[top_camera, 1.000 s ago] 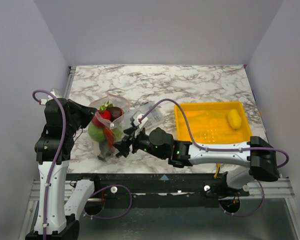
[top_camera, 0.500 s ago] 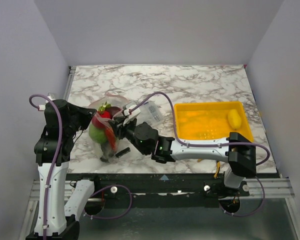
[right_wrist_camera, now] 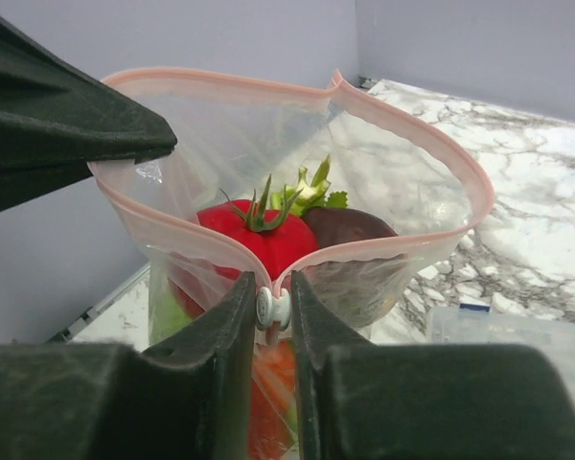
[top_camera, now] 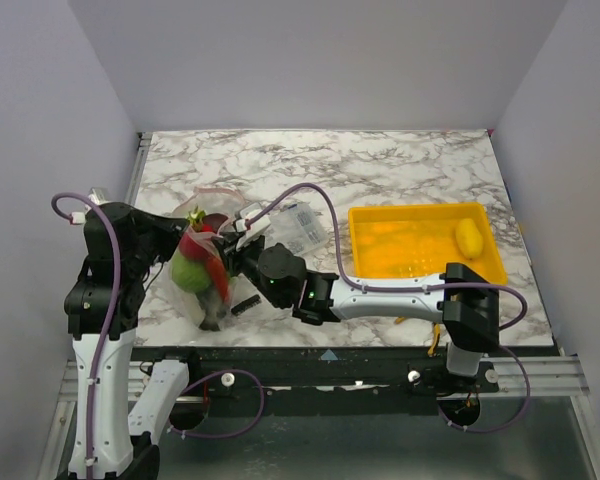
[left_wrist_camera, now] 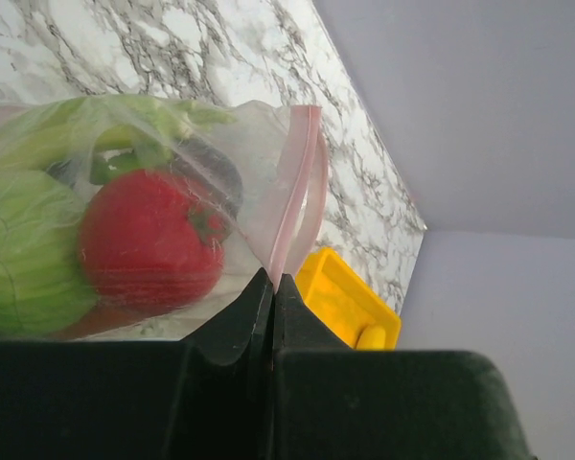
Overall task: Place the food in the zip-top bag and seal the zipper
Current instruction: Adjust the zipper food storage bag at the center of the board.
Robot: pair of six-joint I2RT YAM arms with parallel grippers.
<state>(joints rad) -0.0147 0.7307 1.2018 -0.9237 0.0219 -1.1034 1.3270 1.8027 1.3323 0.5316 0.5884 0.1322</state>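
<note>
The clear bag hangs lifted over the bench close to its left edge, toward the near left corner, held between the two arms. The left tool is pinched narrow on the pink strip at one end of the bag's mouth. The right tool is closed on the same strip at the opposite side, with a small white piece caught between its fingers; what that piece is cannot be told.

Between the two grips the strip spreads into a wide loop, so the mouth gapes unsealed. Inside lie a red tomato with its green stalk upward, a dark eggplant touching it, a green cabbage and pale green celery.

A yellow fruit lies in the far right corner of the yellow tray, which sits near the bench's right edge, well apart from the bag. A clear box rests on the bench between bag and tray.
</note>
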